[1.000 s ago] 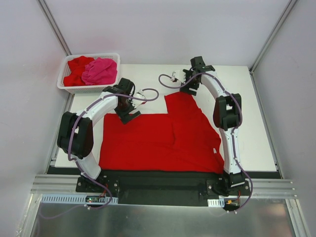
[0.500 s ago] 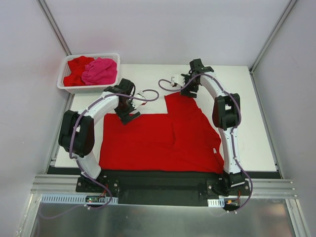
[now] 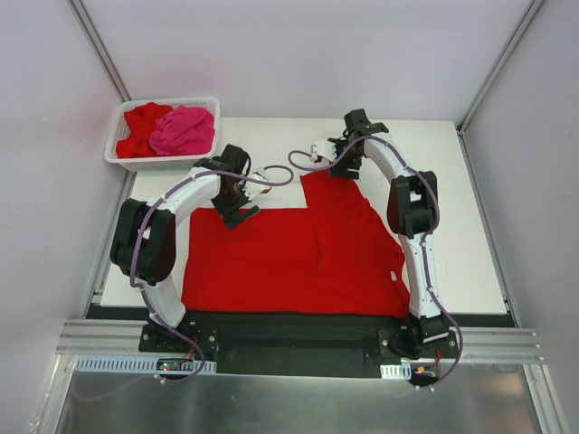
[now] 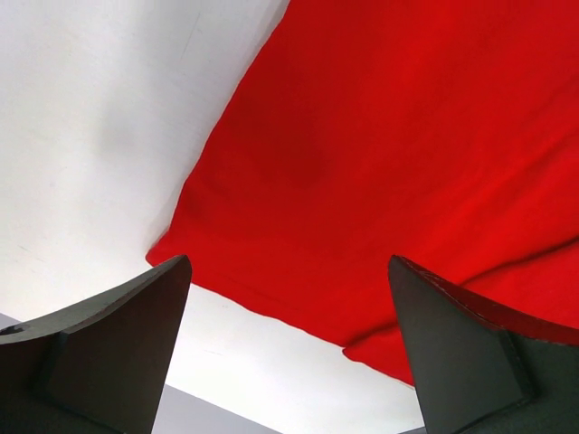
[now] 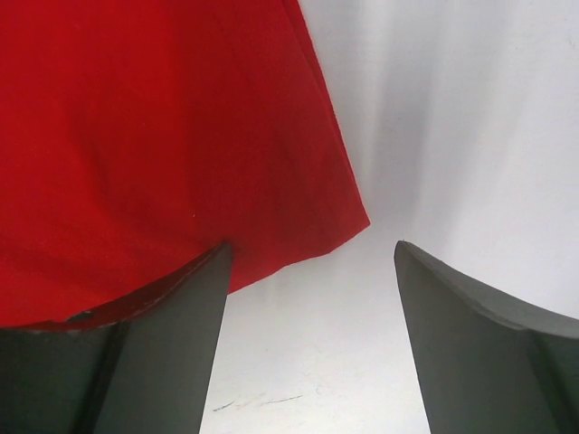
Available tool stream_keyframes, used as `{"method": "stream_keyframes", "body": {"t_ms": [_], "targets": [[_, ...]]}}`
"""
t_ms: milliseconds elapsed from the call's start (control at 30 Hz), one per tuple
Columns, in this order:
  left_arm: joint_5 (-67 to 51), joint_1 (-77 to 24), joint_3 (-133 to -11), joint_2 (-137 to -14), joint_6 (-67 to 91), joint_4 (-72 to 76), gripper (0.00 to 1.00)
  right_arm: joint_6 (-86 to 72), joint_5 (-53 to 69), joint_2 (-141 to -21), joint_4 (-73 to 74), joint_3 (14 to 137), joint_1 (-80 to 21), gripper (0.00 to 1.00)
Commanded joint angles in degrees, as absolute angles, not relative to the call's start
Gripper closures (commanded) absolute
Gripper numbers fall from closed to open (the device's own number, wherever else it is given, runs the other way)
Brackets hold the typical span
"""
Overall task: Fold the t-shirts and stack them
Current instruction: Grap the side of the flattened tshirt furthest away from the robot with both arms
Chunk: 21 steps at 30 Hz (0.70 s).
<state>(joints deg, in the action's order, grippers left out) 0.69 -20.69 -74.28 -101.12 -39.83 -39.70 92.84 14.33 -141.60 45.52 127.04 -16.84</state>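
Observation:
A bright red t-shirt lies spread flat on the white table, with a folded flap reaching up to the far middle. My left gripper hangs open over its far left corner. In the left wrist view that corner of the red t-shirt fills the space ahead of the open left gripper, with nothing between the fingers. My right gripper is open at the flap's far edge. In the right wrist view the right gripper straddles the corner of the red cloth, the left finger over the cloth.
A white lattice basket stands at the back left, holding a hot pink t-shirt and a red t-shirt. Bare table lies to the right of the shirt. Frame posts and walls surround the table.
My right gripper has come down a little at the flap's far edge and its jaws have narrowed slightly. The left gripper has barely moved.

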Motion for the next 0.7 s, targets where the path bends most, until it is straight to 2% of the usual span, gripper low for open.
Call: {"method": "stream_keyframes", "body": {"t_ms": [0,133,400,667], "targets": [[1.32,-21.27,-76.64,-101.42,-39.90,-40.52,0.09,95.19,15.56,-143.00,48.25,128.58,-17.49,0.28],[1.41,-21.27,-76.73,-101.60,-39.90,-40.52,0.09,95.97,15.29,-142.74,49.22,127.97,-17.67,0.35],[1.67,-21.27,-76.38,-101.34,-40.16,-40.43,0.09,100.80,15.47,-141.59,54.74,125.95,-17.49,0.30],[1.85,-21.45,-75.50,-100.55,-40.52,-40.43,0.09,102.39,15.38,-141.15,60.12,125.43,-17.40,0.32]]}}
